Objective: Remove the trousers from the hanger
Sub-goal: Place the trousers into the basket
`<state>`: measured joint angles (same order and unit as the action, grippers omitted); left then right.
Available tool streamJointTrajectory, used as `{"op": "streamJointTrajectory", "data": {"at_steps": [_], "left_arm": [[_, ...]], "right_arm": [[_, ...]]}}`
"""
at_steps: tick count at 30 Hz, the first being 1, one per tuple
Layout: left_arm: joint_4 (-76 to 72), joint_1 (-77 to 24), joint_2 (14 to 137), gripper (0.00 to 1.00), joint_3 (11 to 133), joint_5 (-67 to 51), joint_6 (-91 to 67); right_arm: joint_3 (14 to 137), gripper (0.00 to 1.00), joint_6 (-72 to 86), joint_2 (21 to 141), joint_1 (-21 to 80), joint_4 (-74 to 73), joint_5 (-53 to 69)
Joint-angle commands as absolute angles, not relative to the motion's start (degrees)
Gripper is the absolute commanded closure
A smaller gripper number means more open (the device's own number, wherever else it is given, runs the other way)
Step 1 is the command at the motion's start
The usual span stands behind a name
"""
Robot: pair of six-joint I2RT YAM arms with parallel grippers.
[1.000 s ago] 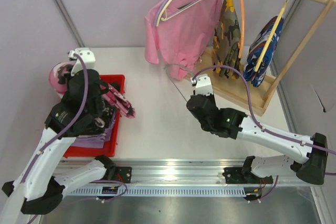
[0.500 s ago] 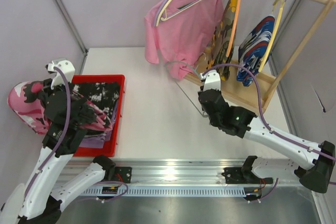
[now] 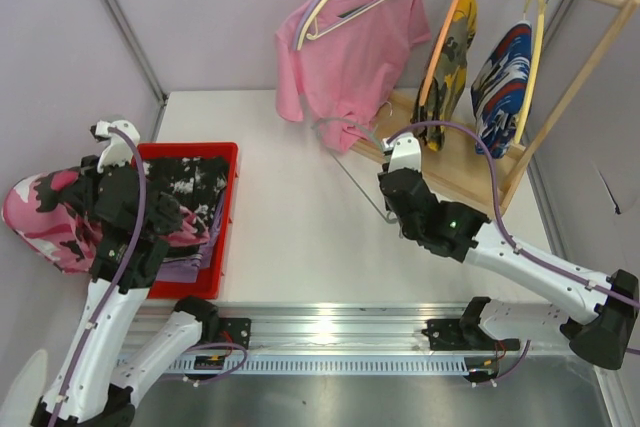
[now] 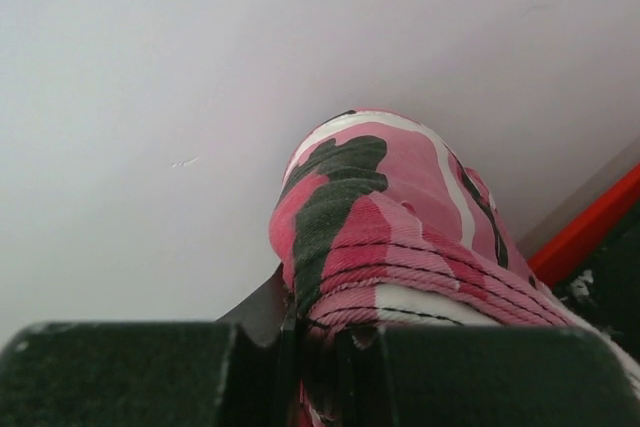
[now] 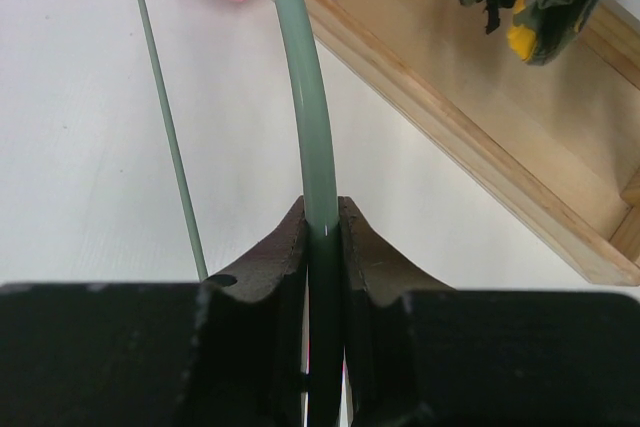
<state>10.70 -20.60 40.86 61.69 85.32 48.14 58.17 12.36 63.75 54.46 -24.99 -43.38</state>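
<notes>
Left wall [image 3: 60,67]: pale lilac panel with a grey upright strut, close by the table's left edge.
Pink-and-black camouflage trousers [image 3: 45,222]: off any hanger, bunched, held out past the table's left edge, in front of the wall.
Left gripper [image 4: 315,337]: jaws nearly closed, pinching a fold of the pink-and-black camouflage trousers.
Red bin [image 3: 190,148]: sat at the table's left side; black-and-white and purple cloth lay inside.
Table [image 3: 290,207]: white, matte, bare through the middle.
Aluminium rail [image 3: 330,332]: ran along the near edge, carrying both arm bases.
Pink T-shirt [image 3: 340,57]: hung on a dark green hanger at the rack's left end.
Green hanger [image 5: 300,77]: bare, its thin bar slanting low over the table.
Right gripper [image 5: 322,237]: jaws clamped tight on the green hanger's rim.
Wooden rack [image 3: 470,182]: stood at the far right corner, base on the table.
Yellow-olive camouflage trousers [image 3: 450,52]: hung from an orange hanger on the rack.
Blue, white and red trousers [image 3: 503,77]: hung rightmost, on a yellow hanger.
</notes>
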Motion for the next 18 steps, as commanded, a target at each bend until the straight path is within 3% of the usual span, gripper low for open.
{"op": "streamJointTrajectory", "data": {"at_steps": [1, 7, 18], "left_arm": [[10.02, -17.33, 40.43, 1.00, 65.21, 85.96, 54.84], [4.65, -15.38, 39.38, 1.00, 65.05, 83.59, 63.71], [7.55, -14.07, 39.81, 1.00, 60.90, 76.04, 64.16]], "right_arm": [[58.89, 1.00, 12.30, 63.10, 53.44, -21.80, -42.89], [58.80, 1.00, 12.04, 64.07, 52.03, -20.83, -41.40], [57.92, 1.00, 11.86, 63.63, 48.78, -20.30, -39.11]]}}
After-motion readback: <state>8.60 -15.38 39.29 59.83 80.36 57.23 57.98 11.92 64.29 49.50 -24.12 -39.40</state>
